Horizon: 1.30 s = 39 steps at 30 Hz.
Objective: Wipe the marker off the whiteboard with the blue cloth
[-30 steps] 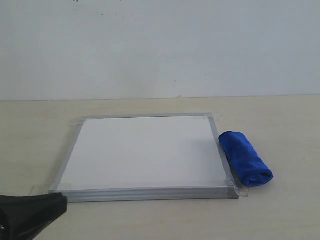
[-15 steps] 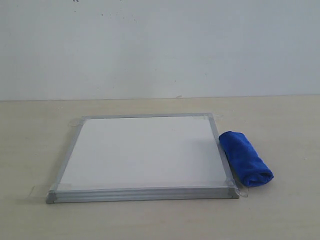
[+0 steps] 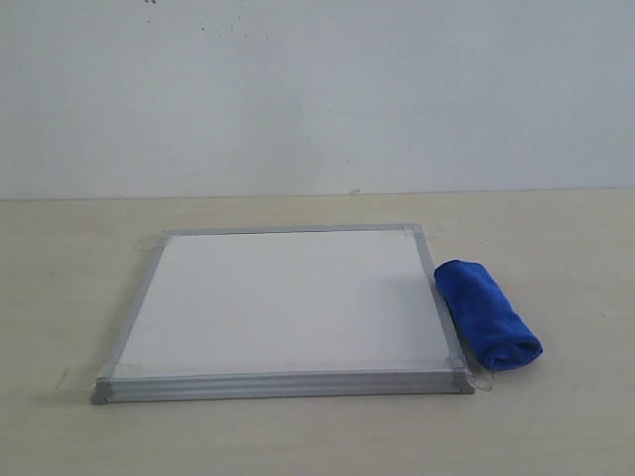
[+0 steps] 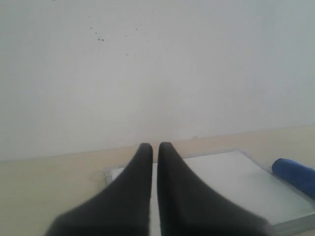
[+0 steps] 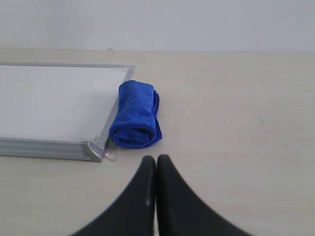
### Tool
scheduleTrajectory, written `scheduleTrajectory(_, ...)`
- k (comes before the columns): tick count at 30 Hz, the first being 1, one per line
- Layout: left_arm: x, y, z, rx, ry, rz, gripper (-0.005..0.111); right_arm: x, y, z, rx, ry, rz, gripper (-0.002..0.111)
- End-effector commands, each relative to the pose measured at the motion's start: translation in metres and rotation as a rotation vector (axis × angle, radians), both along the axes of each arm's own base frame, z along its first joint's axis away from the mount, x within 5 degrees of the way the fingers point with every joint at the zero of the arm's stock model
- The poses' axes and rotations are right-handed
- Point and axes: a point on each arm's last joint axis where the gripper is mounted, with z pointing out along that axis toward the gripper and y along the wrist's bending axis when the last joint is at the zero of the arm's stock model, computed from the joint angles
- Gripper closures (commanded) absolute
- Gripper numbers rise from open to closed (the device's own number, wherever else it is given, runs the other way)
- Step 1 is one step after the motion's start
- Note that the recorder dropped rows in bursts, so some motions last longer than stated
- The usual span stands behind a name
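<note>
Blue cloth [image 3: 488,313] is lying rolled at centre right of the exterior frame, touching the whiteboard [image 3: 288,297] edge, probably staged there for my right gripper [image 5: 156,160]. That one and my left gripper [image 4: 154,146] are sitting pressed together, gripping nothing

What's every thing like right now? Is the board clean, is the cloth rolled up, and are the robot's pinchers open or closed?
whiteboard: flat on the table, face blank, no marks showing.
blue cloth: rolled up, on the table beside the board, not held.
left gripper: shut, empty.
right gripper: shut, empty, apart from the cloth.
</note>
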Motion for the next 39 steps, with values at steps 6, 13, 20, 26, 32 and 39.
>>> scheduleTrajectory(6,0.001,-0.001,-0.006,0.019,0.026,-0.004,0.103,0.0,0.0,0.001,0.002,-0.017,-0.003,0.108)
scheduleTrajectory(13,0.001,-0.001,-0.006,0.019,0.026,-0.004,0.103,0.0,0.0,0.001,0.002,-0.017,-0.003,0.108)
scheduleTrajectory(20,0.001,0.002,-0.008,-0.021,0.051,0.024,0.103,0.0,0.0,0.001,0.002,-0.017,-0.003,0.108)
scheduleTrajectory(26,0.005,0.007,-0.023,-0.033,0.108,0.08,0.103,0.0,0.0,0.001,0.002,-0.017,-0.003,0.108)
scheduleTrajectory(32,0.009,0.008,-0.043,-0.045,0.121,0.094,0.103,0.0,0.0,0.001,0.002,-0.017,-0.003,0.108)
scheduleTrajectory(39,0.01,0.01,-0.05,-0.052,0.154,0.119,0.103,0.0,0.0,0.001,0.002,-0.017,-0.003,0.108)
